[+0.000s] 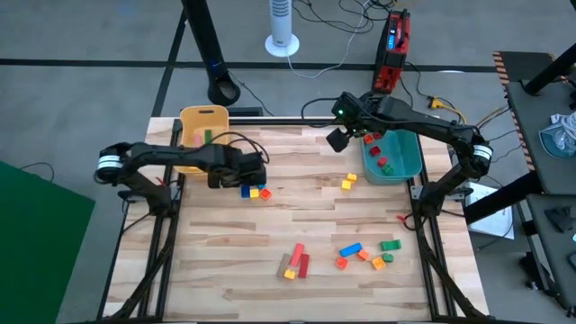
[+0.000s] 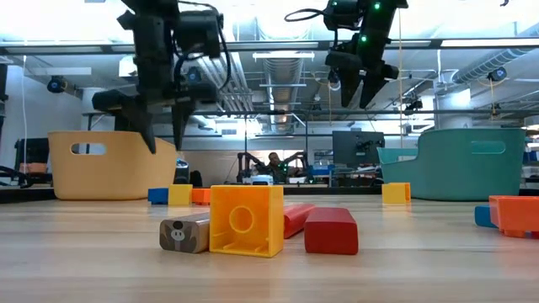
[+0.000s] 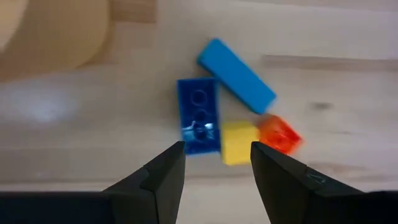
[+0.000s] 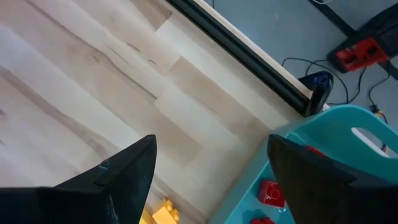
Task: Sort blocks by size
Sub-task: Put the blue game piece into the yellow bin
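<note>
Both claws spread and empty above the table (image 1: 225, 261), blocks scattered in four loose groups.

The left gripper (image 3: 214, 171) hangs over a small cluster (image 1: 255, 192) near the yellow bin (image 1: 203, 121), fingers apart, touching nothing; the blue bar (image 3: 236, 75), studded blue block (image 3: 199, 115), yellow cube (image 3: 239, 142) and orange cube (image 3: 279, 134) lie just beyond its tips. The right gripper (image 4: 211, 174) hovers wide open beside the teal bin's (image 1: 407, 155) rim, near the back edge. Bare wood lies between the groups; more blocks (image 1: 364, 253) sit toward the front right.
</note>
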Available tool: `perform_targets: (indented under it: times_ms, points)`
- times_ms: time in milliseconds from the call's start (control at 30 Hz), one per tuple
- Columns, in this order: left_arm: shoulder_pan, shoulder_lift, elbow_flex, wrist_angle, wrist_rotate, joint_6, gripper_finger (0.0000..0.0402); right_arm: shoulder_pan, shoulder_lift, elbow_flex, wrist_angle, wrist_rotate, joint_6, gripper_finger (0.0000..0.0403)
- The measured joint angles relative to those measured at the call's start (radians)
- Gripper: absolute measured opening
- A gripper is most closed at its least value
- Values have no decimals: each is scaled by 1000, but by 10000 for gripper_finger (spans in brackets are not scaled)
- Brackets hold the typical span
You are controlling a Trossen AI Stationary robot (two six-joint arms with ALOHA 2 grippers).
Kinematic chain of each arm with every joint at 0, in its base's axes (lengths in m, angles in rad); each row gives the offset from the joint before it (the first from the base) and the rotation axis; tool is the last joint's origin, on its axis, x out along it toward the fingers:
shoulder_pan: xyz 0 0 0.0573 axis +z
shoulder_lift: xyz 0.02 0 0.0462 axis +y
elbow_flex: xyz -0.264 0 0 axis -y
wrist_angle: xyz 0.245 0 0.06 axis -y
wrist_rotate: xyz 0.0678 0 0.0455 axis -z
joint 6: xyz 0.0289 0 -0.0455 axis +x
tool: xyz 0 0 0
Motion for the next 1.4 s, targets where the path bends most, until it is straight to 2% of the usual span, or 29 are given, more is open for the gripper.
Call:
perform_targets:
  times_ms: [167,400,700,1233,1400]
  points:
    - [-5,35,-4,25,16,-6,169,0,0,0,0,-5,-23,288]
    - [6,100,-5,45,-21,2,169,0,0,0,0,-5,-25,283]
    - [3,205,-6,54,-33,33,169,0,0,0,0,-8,-38,303]
    - [-2,248,-6,81,3,104,169,0,-1,0,1,-30,-43,286]
    - [-10,247,-6,81,4,120,148,0,-1,0,2,-31,-44,290]
